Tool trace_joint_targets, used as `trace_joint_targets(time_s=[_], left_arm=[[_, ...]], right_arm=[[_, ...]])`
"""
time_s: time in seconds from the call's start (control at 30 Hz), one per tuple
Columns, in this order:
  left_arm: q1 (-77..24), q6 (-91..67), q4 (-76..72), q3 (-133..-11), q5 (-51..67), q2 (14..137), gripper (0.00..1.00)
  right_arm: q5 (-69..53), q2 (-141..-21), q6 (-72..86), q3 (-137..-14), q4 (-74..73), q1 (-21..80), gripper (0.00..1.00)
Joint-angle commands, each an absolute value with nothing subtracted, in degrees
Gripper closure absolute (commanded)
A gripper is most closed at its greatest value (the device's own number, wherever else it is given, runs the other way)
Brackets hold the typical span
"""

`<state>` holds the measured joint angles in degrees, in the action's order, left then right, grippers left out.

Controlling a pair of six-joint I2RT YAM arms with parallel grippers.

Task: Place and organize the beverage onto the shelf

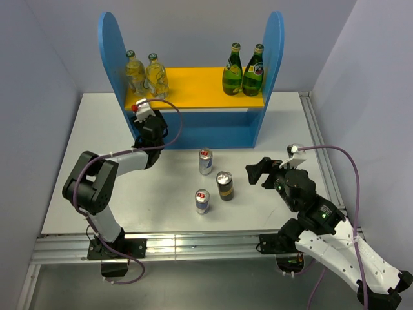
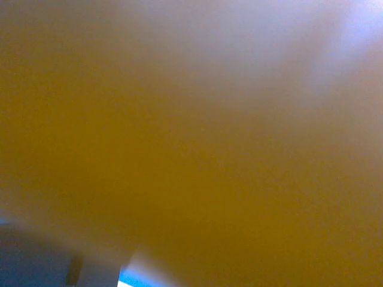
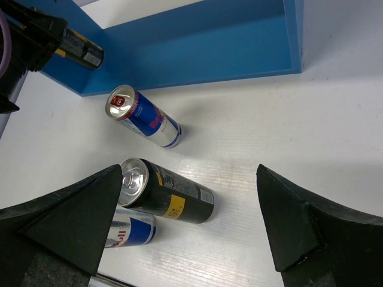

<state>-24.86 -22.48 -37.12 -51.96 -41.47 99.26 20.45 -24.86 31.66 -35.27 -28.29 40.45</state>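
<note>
The blue shelf (image 1: pixel 274 58) has a yellow upper board (image 1: pixel 193 87). Two clear pale-yellow bottles (image 1: pixel 156 76) stand at the board's left end and two green bottles (image 1: pixel 242 70) at its right end. My left gripper (image 1: pixel 147 123) reaches under the board's left end. The right wrist view shows it (image 3: pixel 33 33) shut on a black-gold can (image 3: pixel 82 52) by the lower level. The left wrist view is a yellow-brown blur. A silver can (image 1: pixel 205 161), a black-gold can (image 1: pixel 224 186) and a second silver can (image 1: pixel 202 201) stand on the table. My right gripper (image 1: pixel 261 173) is open and empty, right of them (image 3: pixel 188 173).
The shelf's blue lower back wall (image 3: pixel 197 42) and right side panel (image 3: pixel 292 36) stand beyond the cans. The white table (image 1: pixel 284 129) is walled by grey panels on both sides. An aluminium rail (image 1: pixel 193 245) runs along the near edge.
</note>
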Motion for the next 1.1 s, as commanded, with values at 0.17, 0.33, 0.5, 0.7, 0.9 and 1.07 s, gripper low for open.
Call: trace_joint_targets(time_s=[0.17,0.33,0.5,0.7,0.9,1.07], left_arm=[[-26.7,-26.5,-32.8,-47.7,-44.5,98.8,0.93],[-26.7,-27.1,-30.7,-49.8,-46.0,100.4,1.0],[-27.9,-28.6,-27.9,-51.0,-50.2,101.1,0.93],[-28.9,-34.9,-19.3,-55.6,-55.1,104.1,0.71],[-29.0,-39.7,-11.3,-59.4,-58.8,106.5,0.51],[-29.9,-41.7,-8.8,-58.8,-61.3,105.6,0.7]], right_arm=[[21.6,-24.5,31.1,-34.9,-26.1,41.0,0.0],[21.7,-24.2,31.2,-35.0,-26.2,41.0,0.0],[21.6,-23.4,31.4,-34.7,-26.1,41.0,0.0],[21.3,-23.1,31.2,-34.8,-25.9,41.1,0.0],[20.9,-22.9,31.2,-35.0,-26.1,41.2,0.0],[21.3,-22.8,31.2,-34.9,-26.0,41.3,0.0]])
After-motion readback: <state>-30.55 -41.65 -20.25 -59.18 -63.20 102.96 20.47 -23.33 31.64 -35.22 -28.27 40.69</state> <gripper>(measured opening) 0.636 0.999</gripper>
